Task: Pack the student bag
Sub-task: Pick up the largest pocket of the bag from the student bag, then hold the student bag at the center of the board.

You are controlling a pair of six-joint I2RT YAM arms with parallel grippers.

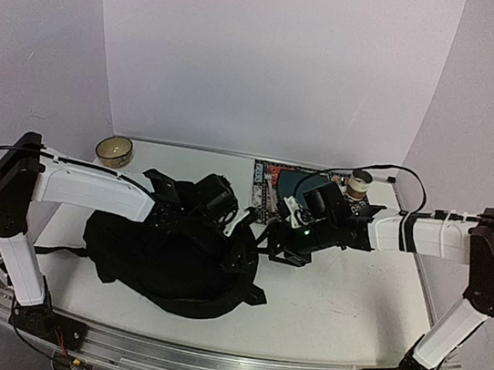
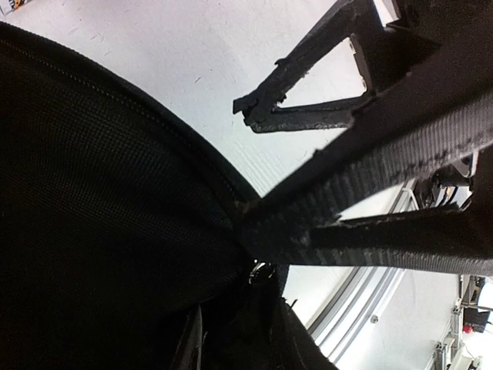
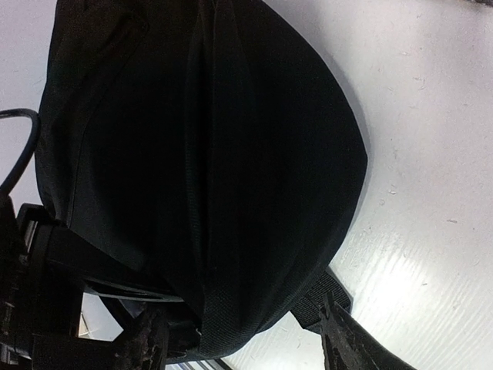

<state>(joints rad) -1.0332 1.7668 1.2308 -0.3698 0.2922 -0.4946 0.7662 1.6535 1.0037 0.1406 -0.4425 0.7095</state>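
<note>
Black bag slumped left of tabletop centre. Left gripper spread around a bag strap. Right gripper at bag's right edge, apparently apart. Book, cup, bowl along far edge, unpacked. Bag contents hidden.

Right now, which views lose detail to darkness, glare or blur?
Right wrist: the black bag is underexposed, seams barely readable. Left wrist: the bag's fabric is close and dark, the table washed out. Top external: evenly lit, bag folds merge into black.
</note>
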